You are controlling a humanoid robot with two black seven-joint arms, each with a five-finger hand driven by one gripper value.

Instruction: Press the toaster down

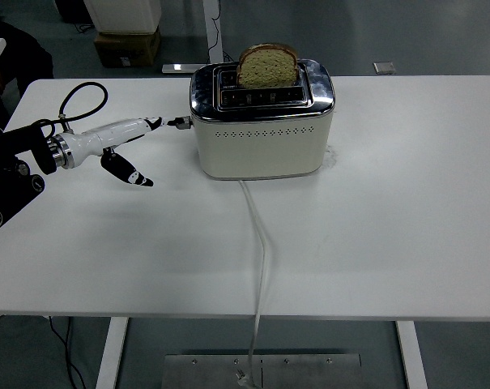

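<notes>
A cream toaster (261,134) with a chrome top stands at the back middle of the white table (374,235). A slice of brown bread (266,66) sticks up out of its far slot. The lever knob (181,122) juts from the toaster's left end, in its raised position. My left hand (143,142), white with black fingertips, reaches in from the left with spread fingers holding nothing. Its upper fingertips (157,122) are level with the knob, right beside it, and the thumb (131,174) hangs lower. The right arm does not show.
The toaster's white cord (261,259) runs from its front across the table and over the near edge. A black cable (78,97) loops above my left wrist. Cardboard boxes (127,44) stand on the floor behind the table.
</notes>
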